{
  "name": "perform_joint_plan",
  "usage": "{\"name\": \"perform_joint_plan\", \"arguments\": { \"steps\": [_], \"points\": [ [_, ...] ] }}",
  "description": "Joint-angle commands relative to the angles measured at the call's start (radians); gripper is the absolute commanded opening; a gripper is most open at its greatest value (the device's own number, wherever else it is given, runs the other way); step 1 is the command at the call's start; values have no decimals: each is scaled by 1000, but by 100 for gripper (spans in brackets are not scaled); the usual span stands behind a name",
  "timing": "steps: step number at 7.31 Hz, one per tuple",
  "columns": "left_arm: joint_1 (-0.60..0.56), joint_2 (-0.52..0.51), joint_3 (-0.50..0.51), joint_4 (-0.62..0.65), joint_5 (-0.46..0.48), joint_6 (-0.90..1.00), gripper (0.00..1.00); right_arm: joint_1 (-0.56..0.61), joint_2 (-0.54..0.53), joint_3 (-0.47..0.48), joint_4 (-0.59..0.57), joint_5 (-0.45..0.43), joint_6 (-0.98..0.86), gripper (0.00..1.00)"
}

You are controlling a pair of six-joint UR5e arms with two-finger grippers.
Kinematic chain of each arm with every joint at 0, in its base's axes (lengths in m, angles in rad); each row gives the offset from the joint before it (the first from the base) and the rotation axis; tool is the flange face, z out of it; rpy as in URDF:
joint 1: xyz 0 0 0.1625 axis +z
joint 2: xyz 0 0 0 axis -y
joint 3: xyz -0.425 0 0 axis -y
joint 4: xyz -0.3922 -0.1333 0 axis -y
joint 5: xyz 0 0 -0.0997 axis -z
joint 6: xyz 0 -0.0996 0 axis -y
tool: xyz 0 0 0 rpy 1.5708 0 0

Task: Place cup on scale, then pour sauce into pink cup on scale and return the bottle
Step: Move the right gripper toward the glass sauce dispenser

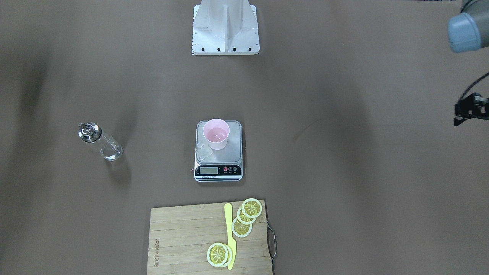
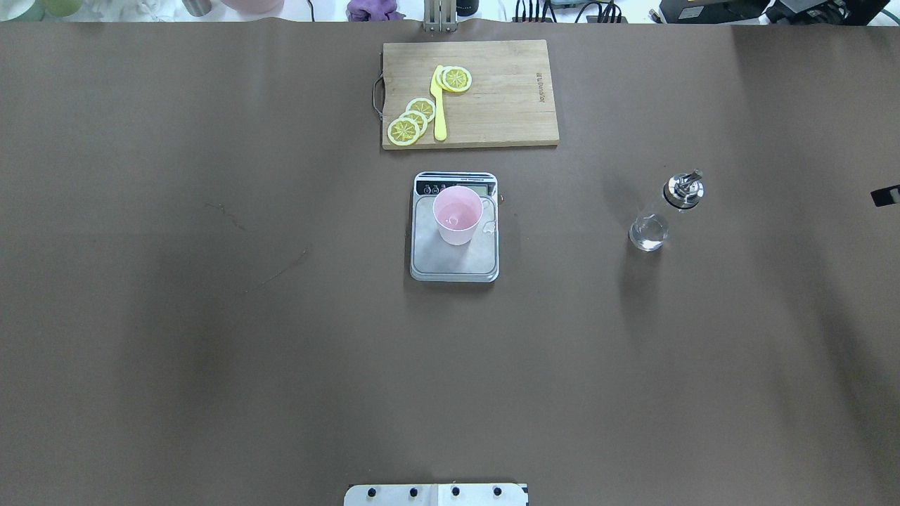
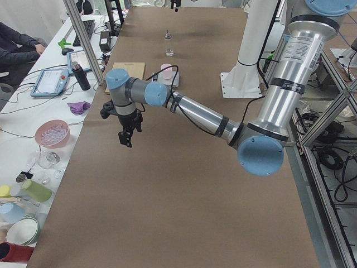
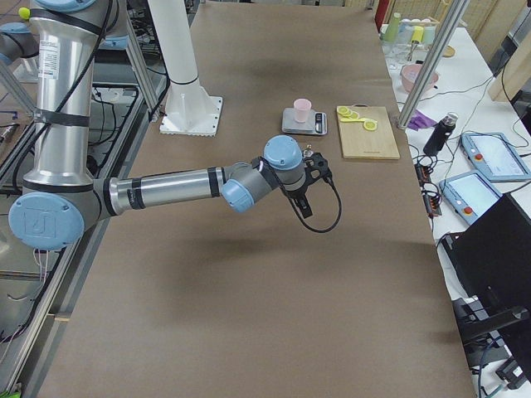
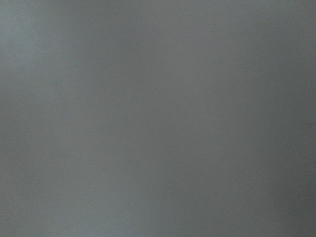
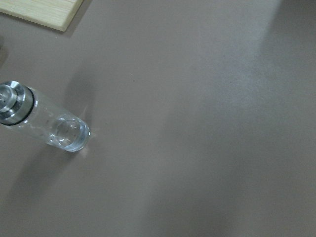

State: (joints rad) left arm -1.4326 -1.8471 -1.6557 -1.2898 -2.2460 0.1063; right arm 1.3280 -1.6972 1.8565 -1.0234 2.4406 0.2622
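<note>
The pink cup [image 1: 216, 133] [image 2: 458, 214] stands upright on the steel scale [image 1: 229, 152] [image 2: 450, 263] at mid-table, with clear liquid in its bottom. A few wet drops lie on the platform beside it. The glass bottle [image 1: 101, 141] [image 2: 664, 211] [image 6: 44, 123] stands alone on the robot's right side, a little clear sauce in it. My left gripper [image 1: 457, 114] [image 3: 127, 137] hangs over the table's far left end, fingers apart and empty. My right gripper [image 2: 886, 195] [image 4: 305, 199] shows beyond the bottle; it is open and empty.
A wooden cutting board [image 1: 183, 236] [image 2: 506, 105] with lemon slices and a yellow knife lies on the far side of the scale. The robot's white base [image 1: 225, 30] stands at the near edge. A person's arm [image 3: 17, 47] rests at the side bench.
</note>
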Motion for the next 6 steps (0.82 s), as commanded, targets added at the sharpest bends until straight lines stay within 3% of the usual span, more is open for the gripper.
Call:
{"name": "perform_joint_plan", "arguments": {
  "steps": [1, 2, 4, 5, 6],
  "points": [
    [-122, 75, 68, -36, -6, 133, 99, -58, 1, 26, 72, -6, 121, 99],
    [-137, 112, 65, -40, -6, 136, 99, -78, -7, 53, 74, -24, 147, 99],
    [-144, 127, 57, -66, -4, 133, 99, -201, -12, 105, 101, -166, 218, 99],
    [-144, 127, 56, -66, -1, 133, 99, -269, -10, 92, 199, -222, 207, 99],
    [-144, 127, 57, -66, 0, 133, 99, -291, -9, 66, 320, -221, 204, 99]
  ]
}}
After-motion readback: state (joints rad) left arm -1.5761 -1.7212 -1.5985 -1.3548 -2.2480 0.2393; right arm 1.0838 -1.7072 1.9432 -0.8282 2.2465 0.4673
